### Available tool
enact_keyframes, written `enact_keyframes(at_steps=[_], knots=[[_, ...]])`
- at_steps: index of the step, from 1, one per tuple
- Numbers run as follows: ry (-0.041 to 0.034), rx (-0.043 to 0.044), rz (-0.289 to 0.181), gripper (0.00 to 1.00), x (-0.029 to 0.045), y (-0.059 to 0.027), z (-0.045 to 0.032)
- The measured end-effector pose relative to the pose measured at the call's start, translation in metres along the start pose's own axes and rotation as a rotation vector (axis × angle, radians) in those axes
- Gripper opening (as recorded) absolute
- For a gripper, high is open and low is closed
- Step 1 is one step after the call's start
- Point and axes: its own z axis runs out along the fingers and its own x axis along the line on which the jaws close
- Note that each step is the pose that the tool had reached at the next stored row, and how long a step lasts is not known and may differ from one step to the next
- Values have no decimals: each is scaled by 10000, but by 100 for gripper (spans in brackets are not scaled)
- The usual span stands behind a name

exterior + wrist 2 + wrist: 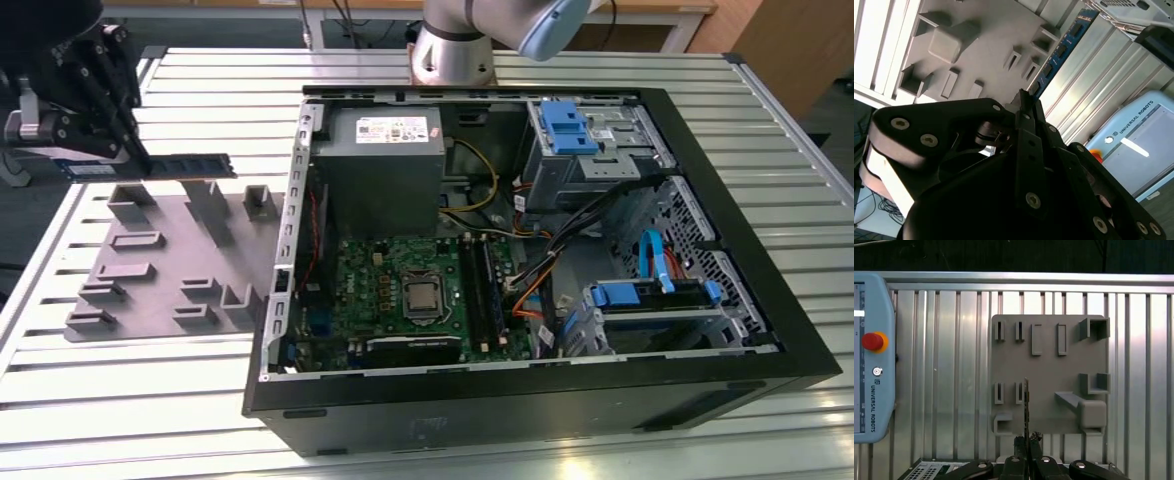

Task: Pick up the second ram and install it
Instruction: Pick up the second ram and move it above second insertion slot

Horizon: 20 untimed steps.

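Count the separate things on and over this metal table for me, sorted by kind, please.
Open computer case: 1
Grey moulded tray: 1
Ram stick, held in the end effector: 1
Light blue control pendant: 1
Total: 4

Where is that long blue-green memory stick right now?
On the exterior view's left, the memory stick is held in the fingers above the grey tray, outside the open computer case.

Maker's lettering on the blue pendant (871, 365); power-supply label (387, 128) seemingly illegible.
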Motion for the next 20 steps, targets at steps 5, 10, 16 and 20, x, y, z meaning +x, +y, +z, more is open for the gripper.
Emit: enact_keyframes(at_steps=[5,10,16,20], knots=[[0,0,0,14,0,-81,0],[0,0,-1,14,0,-161,-1],[1,0,0,14,0,-252,-2],[0,0,0,14,-1,-309,-2]])
